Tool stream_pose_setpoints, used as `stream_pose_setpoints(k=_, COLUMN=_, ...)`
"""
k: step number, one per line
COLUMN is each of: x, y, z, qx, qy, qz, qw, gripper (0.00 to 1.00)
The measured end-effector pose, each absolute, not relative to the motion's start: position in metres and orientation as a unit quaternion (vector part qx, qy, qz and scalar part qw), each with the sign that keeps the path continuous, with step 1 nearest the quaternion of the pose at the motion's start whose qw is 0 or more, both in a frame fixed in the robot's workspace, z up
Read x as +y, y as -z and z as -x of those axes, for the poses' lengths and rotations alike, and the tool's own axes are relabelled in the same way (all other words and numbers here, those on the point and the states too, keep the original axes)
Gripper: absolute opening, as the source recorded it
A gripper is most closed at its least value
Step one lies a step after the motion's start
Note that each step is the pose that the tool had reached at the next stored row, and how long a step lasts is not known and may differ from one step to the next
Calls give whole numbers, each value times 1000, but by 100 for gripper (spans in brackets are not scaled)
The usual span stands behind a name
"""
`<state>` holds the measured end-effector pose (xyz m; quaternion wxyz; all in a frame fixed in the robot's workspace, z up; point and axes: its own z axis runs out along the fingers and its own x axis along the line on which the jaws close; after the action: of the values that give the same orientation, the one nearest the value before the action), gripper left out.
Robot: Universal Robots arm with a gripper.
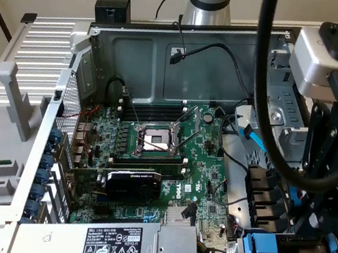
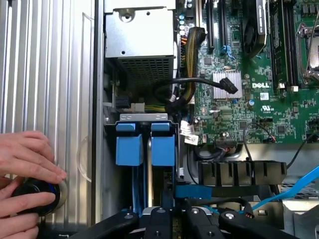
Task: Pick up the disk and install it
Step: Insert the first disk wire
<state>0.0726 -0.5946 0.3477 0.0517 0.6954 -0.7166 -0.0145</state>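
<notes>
Two blue-framed drives stand side by side in the drive bay. The disk is the one nearer the motherboard, and its blue carrier runs straight in under the middle of my gripper. The gripper's black linkages are drawn close together over that carrier, but it is still above the bay and not holding the disk. The look-alike drive sits beside it, nearer the case wall. In the exterior view my gripper hangs over the bay at the lower right, next to the blue carriers.
The motherboard fills the open case. The grey power-supply box lies past the bay. Black connector blocks, a blue cable and black cables crowd the gripper. A person's hand rests on a black knob outside the case wall.
</notes>
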Motion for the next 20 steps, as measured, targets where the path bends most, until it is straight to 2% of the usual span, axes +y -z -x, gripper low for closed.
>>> stream_pose_setpoints(k=5, x=-594, y=-346, z=-71, qx=-720, qy=4, qz=-693, qw=50, gripper=17)
stream_pose_setpoints(k=20, x=-594, y=-342, z=-68, qx=-729, qy=-2, qz=-683, qw=44, gripper=17)
